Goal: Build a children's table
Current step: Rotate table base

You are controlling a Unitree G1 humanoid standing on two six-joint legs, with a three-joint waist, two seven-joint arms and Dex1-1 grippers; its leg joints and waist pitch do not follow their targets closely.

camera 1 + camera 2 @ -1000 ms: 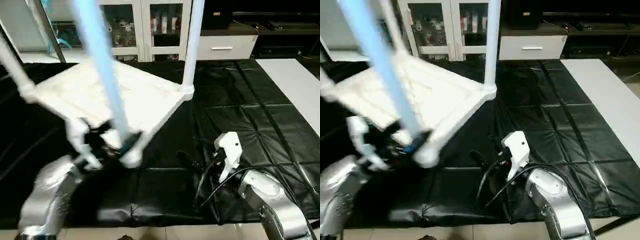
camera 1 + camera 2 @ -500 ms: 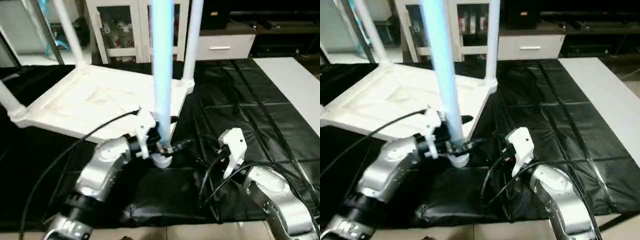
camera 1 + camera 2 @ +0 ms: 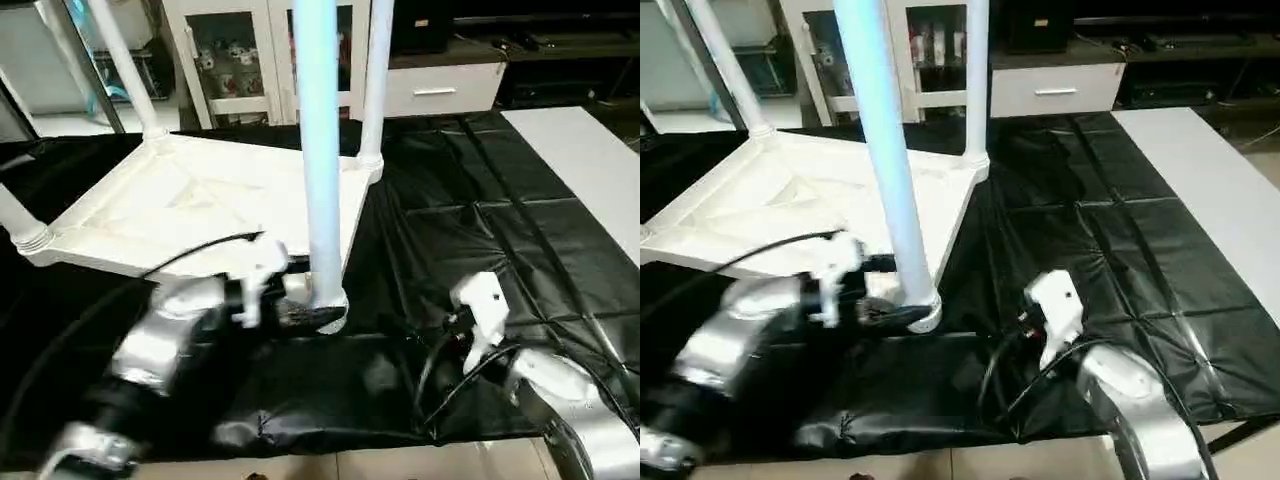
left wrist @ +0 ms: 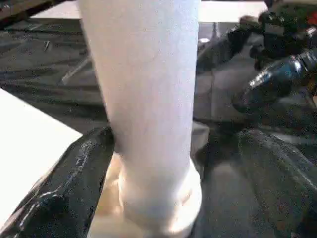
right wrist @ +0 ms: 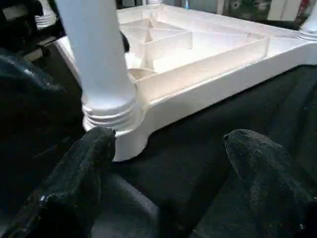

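Note:
The white tabletop [image 3: 200,200] lies upside down on the black cover, ribbed underside up. A leg stands in each corner socket: the near leg [image 3: 320,150], the far right one [image 3: 375,80], the far left one [image 3: 120,60] and the left one [image 3: 15,220]. My left gripper [image 3: 305,312] is open around the base of the near leg [image 4: 148,99]; one finger [image 4: 79,168] rests against it, the other stands apart. My right gripper [image 5: 173,148] is open with nothing in it. It hovers just right of the near corner socket [image 5: 111,121], pointing at it.
The black cover [image 3: 480,200] is wrinkled near the front edge. A white board [image 3: 590,170] lies at the right. Behind the table stand a glass-door cabinet [image 3: 250,60] and a white drawer unit [image 3: 440,95]. Cables [image 3: 440,370] loop over my right forearm.
A second ago the tabletop lay turned another way and the near leg stood further left; it has since turned on the table. My left arm has dropped lower and right, still at the leg's base. The view has shifted.

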